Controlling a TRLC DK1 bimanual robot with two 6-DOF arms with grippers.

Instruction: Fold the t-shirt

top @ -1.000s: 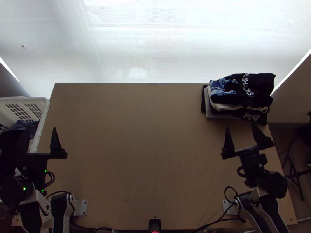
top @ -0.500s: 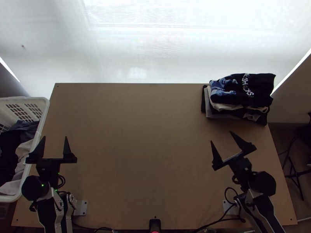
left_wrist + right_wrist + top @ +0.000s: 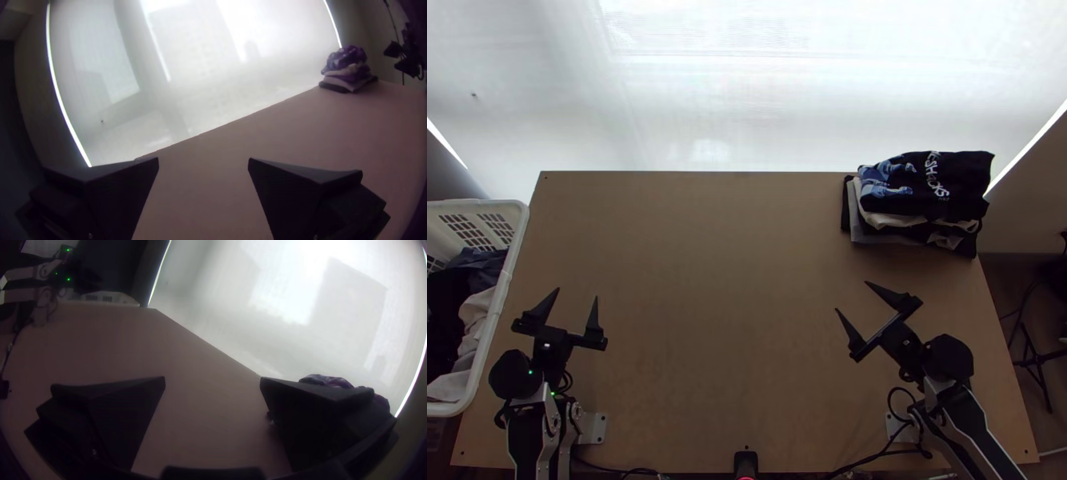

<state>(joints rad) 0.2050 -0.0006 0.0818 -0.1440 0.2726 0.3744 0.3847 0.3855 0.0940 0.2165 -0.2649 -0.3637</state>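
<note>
The left gripper (image 3: 577, 294) and right gripper (image 3: 851, 296), fingers spread and empty, are apart from the white-lettered black shirt (image 3: 961, 182) atop the far-right stack (image 3: 875, 234).

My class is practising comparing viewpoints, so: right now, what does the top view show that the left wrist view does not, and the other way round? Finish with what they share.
Top view: the white basket with clothes in it, the right claw, open, and the metal plate by the left arm's base.

Left wrist view: faint outlines, perhaps buildings, through the pale blind.

Both: the blind, the table, the stack of folded clothes and the left claw, open.
</note>
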